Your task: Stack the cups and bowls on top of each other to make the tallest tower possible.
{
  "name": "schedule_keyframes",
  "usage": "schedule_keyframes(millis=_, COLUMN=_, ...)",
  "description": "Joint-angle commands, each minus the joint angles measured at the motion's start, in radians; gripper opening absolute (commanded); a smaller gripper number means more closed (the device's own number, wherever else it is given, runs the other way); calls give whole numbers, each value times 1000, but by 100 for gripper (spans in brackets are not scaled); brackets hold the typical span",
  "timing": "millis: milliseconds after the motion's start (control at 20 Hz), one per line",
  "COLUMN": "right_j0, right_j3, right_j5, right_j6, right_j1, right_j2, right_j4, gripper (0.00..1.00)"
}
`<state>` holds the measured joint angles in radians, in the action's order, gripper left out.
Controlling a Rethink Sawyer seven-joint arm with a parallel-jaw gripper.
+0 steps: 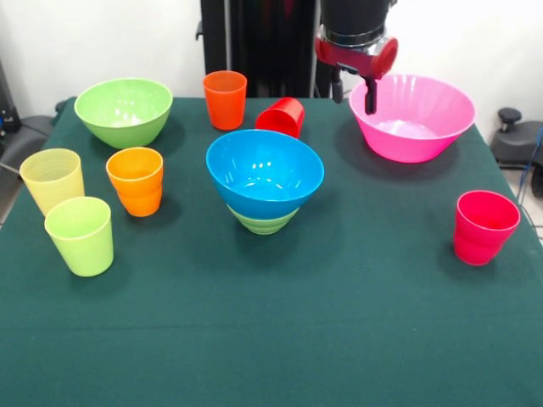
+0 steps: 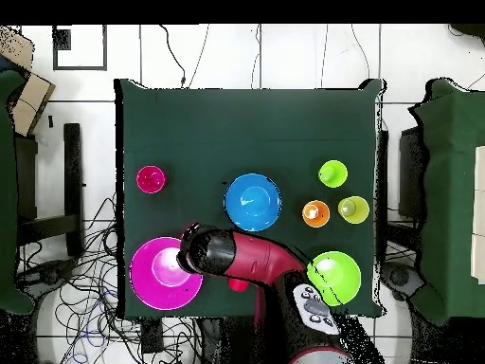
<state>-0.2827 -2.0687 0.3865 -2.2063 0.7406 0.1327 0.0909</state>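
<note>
The blue bowl [image 1: 265, 170] sits nested on the small light green bowl [image 1: 263, 221] at mid-table, forming a low tower; the blue bowl also shows in the overhead view [image 2: 252, 202]. The large pink bowl [image 1: 413, 117] [image 2: 163, 277] stands at the back right. My gripper [image 1: 354, 106] hangs open and empty just above the pink bowl's left rim. The large light green bowl [image 1: 123, 110] stands at the back left. An orange cup [image 1: 225, 99] stands upright at the back, and a red cup [image 1: 282, 116] lies on its side next to it. A second orange cup [image 1: 136, 181], a pale yellow cup [image 1: 53, 180] and a lime green cup [image 1: 81, 235] stand at the left. A pinkish-red cup [image 1: 484, 226] stands at the right.
The dark green cloth [image 1: 280, 339] covers the table. My red arm [image 2: 256, 261] reaches over the table's robot side in the overhead view and hides the cups beneath it. Chairs and cables lie around the table.
</note>
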Motion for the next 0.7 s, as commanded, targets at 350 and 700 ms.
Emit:
schedule_keyframes(millis=350, right_j0=10, right_j3=-3, right_j5=-159, right_j6=-75, right_j1=-111, right_j2=46, right_j4=-48, gripper=100)
schedule_keyframes(millis=700, right_j0=22, right_j3=-7, right_j5=-209, right_j6=-86, right_j1=-140, right_j2=54, right_j4=-43, gripper=100)
